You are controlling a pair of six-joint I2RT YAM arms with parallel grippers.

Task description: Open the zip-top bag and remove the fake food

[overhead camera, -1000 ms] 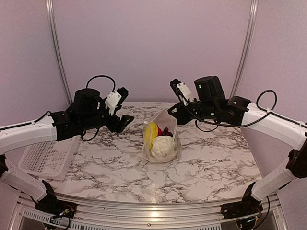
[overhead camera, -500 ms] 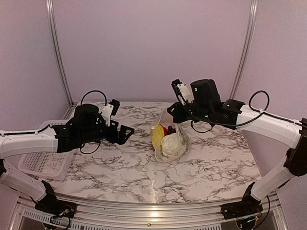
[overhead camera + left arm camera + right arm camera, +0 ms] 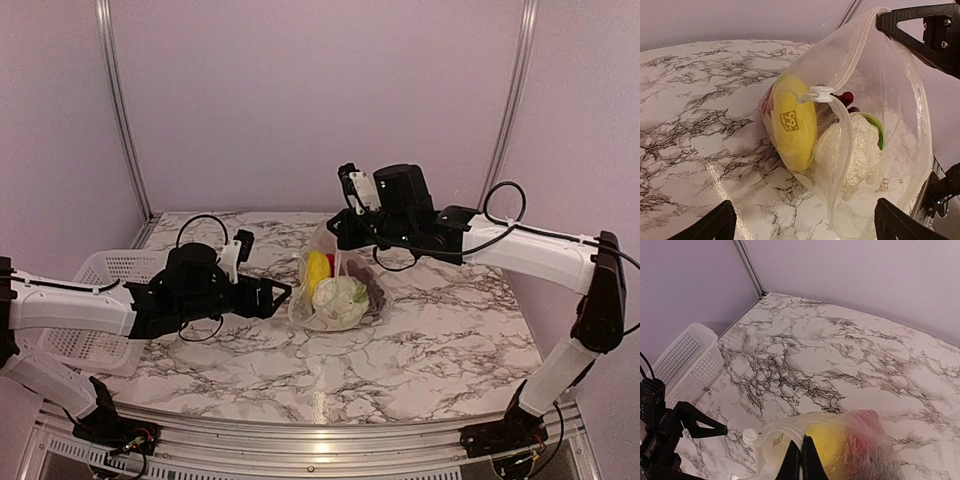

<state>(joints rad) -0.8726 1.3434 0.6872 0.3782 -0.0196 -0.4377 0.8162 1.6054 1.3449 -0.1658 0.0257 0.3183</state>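
Two arms, one bag, nothing out yet: the right end effector (image 3: 336, 237) is pinched tight on the upper edge of the zip-top bag (image 3: 900, 100). It holds that edge up while the bag's belly rests on the marble counter (image 3: 430, 345) near its middle. The left end effector (image 3: 276, 296) hovers low just beside the bag's left side, fingers (image 3: 715, 225) spread wide and touching nothing.

From the left wrist, the white zip slider (image 3: 820, 93) sits partway along the zip strip (image 3: 852, 55), which bends sharply there. The seal has parted. Every piece of fake food (image 3: 338, 300) in sight lies inside the plastic: a yellow banana-like piece (image 3: 792, 125) with a sticker, a cream-white knobbly lump (image 3: 852, 150) with a green edge, and dark red grapes (image 3: 845, 97) behind them.

A white lattice basket (image 3: 85, 310) stands at the counter's left edge, well apart from the bag. The job looks to be at its opening stage, with one edge secured, the mouth already open and all removal left to do.
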